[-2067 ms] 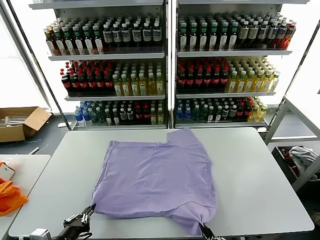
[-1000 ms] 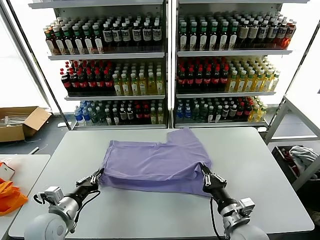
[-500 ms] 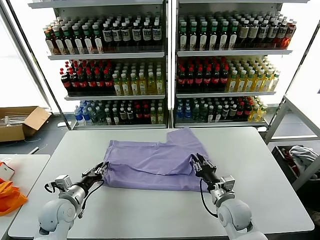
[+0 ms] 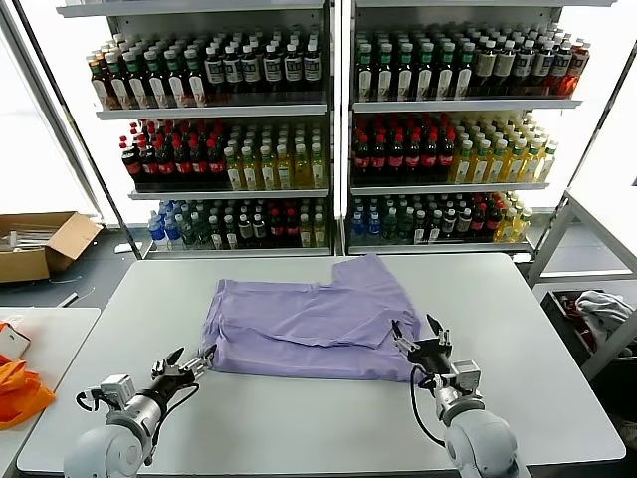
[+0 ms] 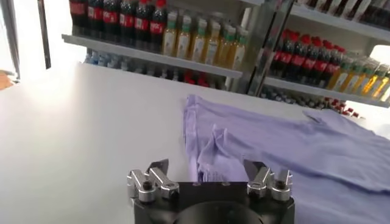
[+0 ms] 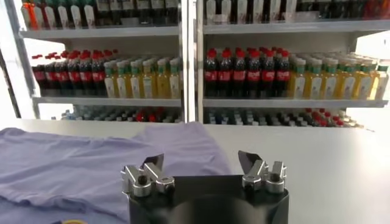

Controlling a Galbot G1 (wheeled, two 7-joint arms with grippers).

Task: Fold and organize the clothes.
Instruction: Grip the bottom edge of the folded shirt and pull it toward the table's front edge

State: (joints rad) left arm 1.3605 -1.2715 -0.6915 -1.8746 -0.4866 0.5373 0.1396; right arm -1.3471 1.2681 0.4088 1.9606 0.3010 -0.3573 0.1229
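While the tall shelves (image 4: 338, 129) of bottled drinks fill the background, we see the white table (image 4: 537, 339) in front of them carrying the lavender T-shirt (image 4: 309, 319), which lies folded over on itself near the table's middle, one sleeve reaching toward the shelves. We find our left gripper (image 4: 189, 362) just off the shirt's near left corner, its fingers spread wide and holding nothing. We find our right gripper (image 4: 420, 341) at the shirt's near right corner, likewise released, jaws apart with no fabric between them. Off to the left sit a cardboard box (image 4: 45, 244) on the floor and some orange fabric (image 4: 20, 393) on a side table
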